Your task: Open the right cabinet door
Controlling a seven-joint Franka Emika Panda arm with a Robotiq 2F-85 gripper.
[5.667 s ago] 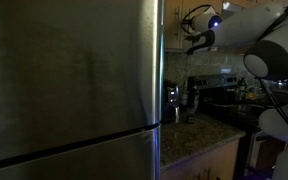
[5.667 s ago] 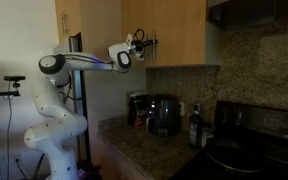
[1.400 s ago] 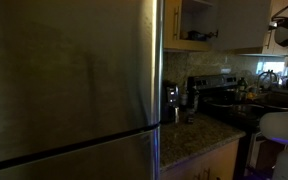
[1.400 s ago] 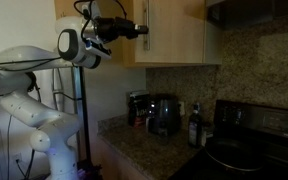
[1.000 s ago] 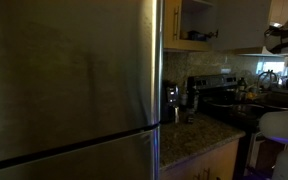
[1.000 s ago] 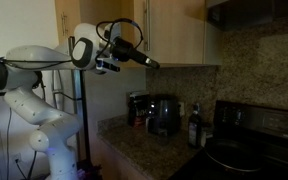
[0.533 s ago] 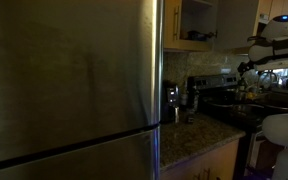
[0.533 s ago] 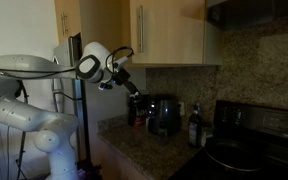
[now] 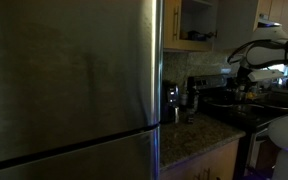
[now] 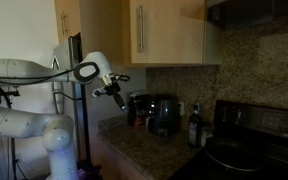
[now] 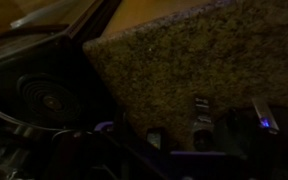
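The right cabinet door (image 10: 172,30) hangs high on the far wall above the granite countertop (image 10: 134,152), with its bar handle (image 10: 141,30) running down its left edge. In an exterior view the door (image 9: 239,22) stands swung open as a pale panel. To its left the cabinet interior (image 9: 196,20) shows, with a shelf and something dark on it. The twin door (image 10: 69,20) sits further left, shut, with 1 handle of its own.

The robot arm (image 10: 84,72) reaches in from the left, and the gripper (image 10: 119,98) hangs well below the cabinet, over the left end of the counter and apart from the handle. It is near a black appliance (image 10: 164,113). How far its jaws stand apart cannot be told: it is small and dark in the exterior views, and the wrist view is too murky, showing mostly speckled granite (image 11: 184,50).

Right of the appliance stands a dark bottle (image 10: 194,128), and beyond it a black stove (image 10: 239,150). A large stainless-steel fridge door (image 9: 64,80) fills the near left side of an exterior view.
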